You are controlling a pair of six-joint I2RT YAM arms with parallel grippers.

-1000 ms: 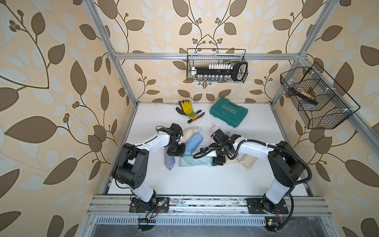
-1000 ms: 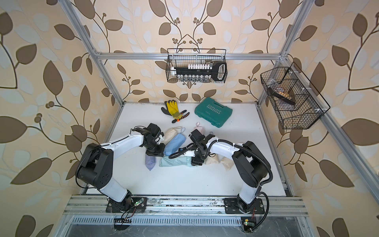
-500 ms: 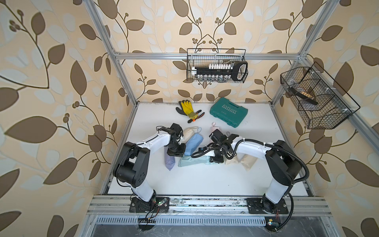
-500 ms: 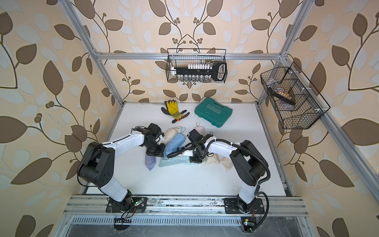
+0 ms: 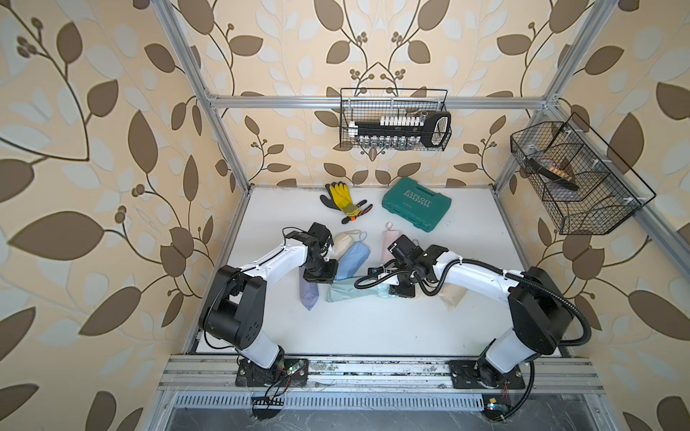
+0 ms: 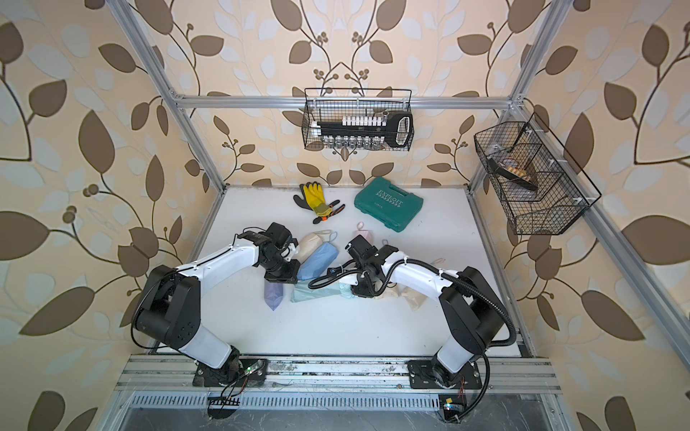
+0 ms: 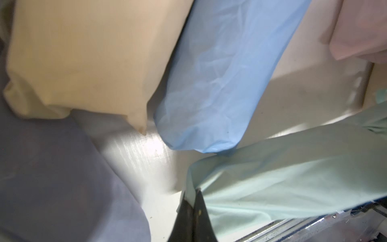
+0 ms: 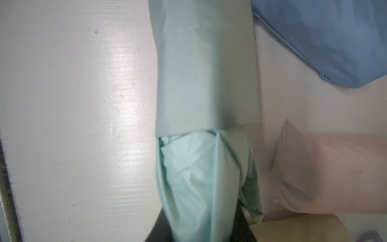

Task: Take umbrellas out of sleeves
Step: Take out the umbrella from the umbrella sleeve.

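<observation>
Across the middle of the white tabletop [image 5: 373, 336], the mint sleeve [image 5: 347, 291] is laid lengthwise between the two arms. Its closed end is pinched by the left gripper [image 7: 193, 202], whose dark fingers are seen pressed together on a fold of the mint cloth in the left wrist view. At its open end the mint umbrella [image 8: 194, 178] is seen part way out, its crinkled, paler fabric bulging past the sleeve's hem while the remainder is hidden inside. That exposed end is clamped by the right gripper [image 8: 201, 222], with dark fingers visible on both sides of the bundle. The mint sleeve's closed end is met by the blue sleeve [image 5: 353, 257], which is laid slanting away toward the back wall, and the beige sleeve [image 5: 343, 240] is set beside it, farther from the mint sleeve. Just off the same closed end, on the left arm's side, the lilac sleeve [image 5: 309, 294] is found. Near the open end, on the back-wall side, the pink sleeve [image 5: 390, 239] is laid, partly covered by the right arm. Well apart from the mint sleeve, by the back wall, yellow-black gloves [image 5: 345, 201] and a green tool case [image 5: 416, 203] are laid.
</observation>
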